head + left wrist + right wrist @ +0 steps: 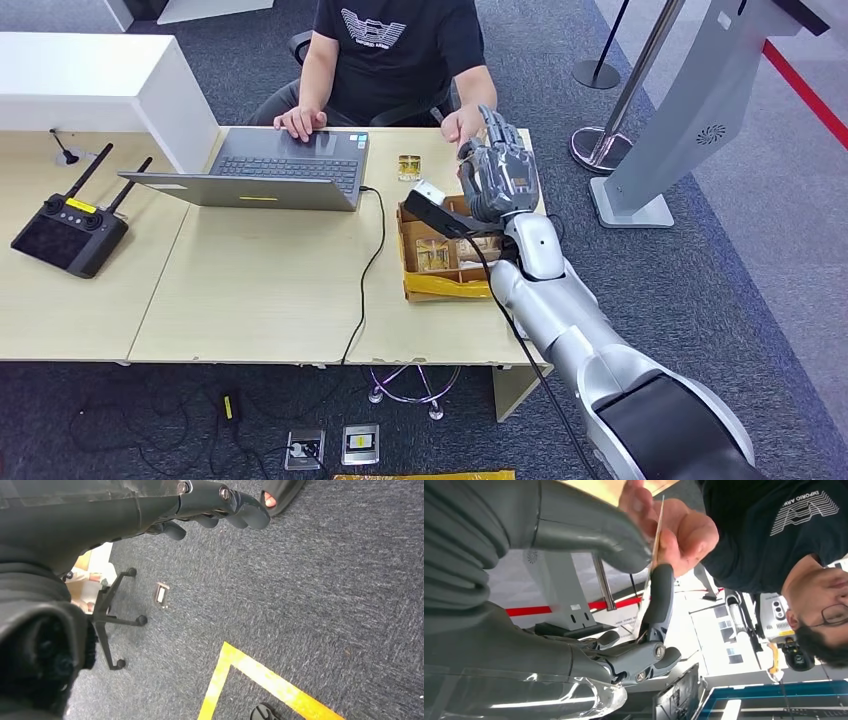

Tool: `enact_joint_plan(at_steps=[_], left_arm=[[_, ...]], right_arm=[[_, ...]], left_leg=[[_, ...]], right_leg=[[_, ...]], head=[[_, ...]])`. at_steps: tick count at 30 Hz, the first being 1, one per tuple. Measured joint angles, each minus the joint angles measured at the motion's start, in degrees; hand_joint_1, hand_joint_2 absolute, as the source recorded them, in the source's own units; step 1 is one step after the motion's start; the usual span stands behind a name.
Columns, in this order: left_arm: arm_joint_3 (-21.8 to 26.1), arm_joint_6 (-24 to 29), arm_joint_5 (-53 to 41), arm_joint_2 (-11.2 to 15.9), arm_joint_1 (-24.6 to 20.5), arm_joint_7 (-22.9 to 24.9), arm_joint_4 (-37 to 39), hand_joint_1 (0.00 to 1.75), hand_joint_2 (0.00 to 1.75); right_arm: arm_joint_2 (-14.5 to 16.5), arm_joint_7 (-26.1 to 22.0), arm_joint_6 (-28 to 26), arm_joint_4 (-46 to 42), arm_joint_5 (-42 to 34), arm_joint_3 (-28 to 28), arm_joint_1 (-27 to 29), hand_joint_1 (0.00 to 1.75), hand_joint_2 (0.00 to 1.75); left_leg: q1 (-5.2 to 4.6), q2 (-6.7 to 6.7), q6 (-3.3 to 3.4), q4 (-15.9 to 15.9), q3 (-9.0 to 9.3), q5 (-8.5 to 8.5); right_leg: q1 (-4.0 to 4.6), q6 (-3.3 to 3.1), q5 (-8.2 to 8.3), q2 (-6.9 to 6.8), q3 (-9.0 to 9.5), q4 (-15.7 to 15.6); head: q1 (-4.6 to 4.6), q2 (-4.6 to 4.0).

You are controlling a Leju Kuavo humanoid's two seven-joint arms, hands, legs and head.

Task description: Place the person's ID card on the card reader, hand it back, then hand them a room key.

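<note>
The silver right arm is stretched out over the far edge of the pale wooden table, with the right hand raised in front of the seated person in the black printed T-shirt. In the right wrist view a thin pale card, seen edge-on, is pinched between the thick grey thumb and a dark finger, while the same card is also gripped at its other end by the person's hand. So the card is being held from both sides, up in the air just past the table edge.

Just beside the forearm, a shallow brown cardboard tray with yellow tape is sat on the table, with a small black and white wrist camera over its far corner. An open grey laptop is touched by the person's other hand.

The left hand is hung low over dark grey carpet, fingers curled loosely with nothing in them.
</note>
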Motion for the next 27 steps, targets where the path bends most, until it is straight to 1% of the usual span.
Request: enact_joint_plan(at_steps=[5, 13, 17, 19, 22, 27], left_arm=[[0.00, -0.26, -0.16, 0.10, 0.00, -0.04, 0.00, 0.00, 0.00], [0.00, -0.70, -0.46, 0.31, 0.00, -0.08, 0.00, 0.00, 0.00], [0.00, -0.69, -0.34, 0.34, 0.06, -0.09, 0.00, 0.00, 0.00], [0.01, -0.67, -0.15, 0.34, 0.16, -0.09, 0.00, 0.00, 0.00], [0.02, -0.57, 0.09, 0.33, 0.38, -0.08, 0.00, 0.00, 0.00], [0.02, -0.48, 0.29, 0.31, 0.86, 0.03, 0.00, 0.00, 0.00]], right_arm=[[0.03, -0.64, 1.88, 0.77, -0.86, 0.00, 0.02, 0.00, 0.00], [-0.13, -0.92, 1.86, 1.52, -0.23, -0.01, -0.19, 0.00, 0.00], [-1.45, -2.23, 3.48, 1.52, -2.48, -0.33, -1.51, 0.00, 0.00], [-2.86, -2.90, 4.74, 1.54, -4.06, -0.96, -2.62, 0.00, 0.00], [-6.25, -3.96, 6.46, 1.78, -6.86, -2.58, -4.66, 0.00, 0.00], [-14.31, -5.80, 10.50, 2.80, -13.24, -6.90, -7.92, 0.00, 0.00]], left_leg=[[0.00, 0.00, 0.00, 0.00, 0.00, 0.00], [0.00, 0.00, 0.00, 0.01, 0.02, 0.00], [-0.01, 0.00, 0.00, 0.02, 0.03, 0.01], [-0.02, 0.01, 0.00, 0.03, 0.03, 0.01], [-0.05, -0.01, 0.01, 0.05, 0.04, 0.01], [-0.09, -0.08, 0.03, 0.08, 0.00, 0.01]], right_leg=[[0.00, 0.00, 0.00, 0.01, 0.00, 0.00], [0.00, 0.00, 0.00, 0.01, 0.00, 0.00], [-0.01, 0.00, 0.00, 0.00, -0.01, -0.01], [-0.02, 0.00, 0.01, 0.00, -0.01, -0.02], [-0.05, 0.01, 0.02, -0.03, -0.02, -0.04], [-0.09, 0.05, 0.04, -0.12, 0.01, -0.10]], head=[[0.00, 0.00], [0.00, 0.00], [0.01, 0.00], [0.00, 0.00], [0.00, 0.00], [0.00, 0.00]])
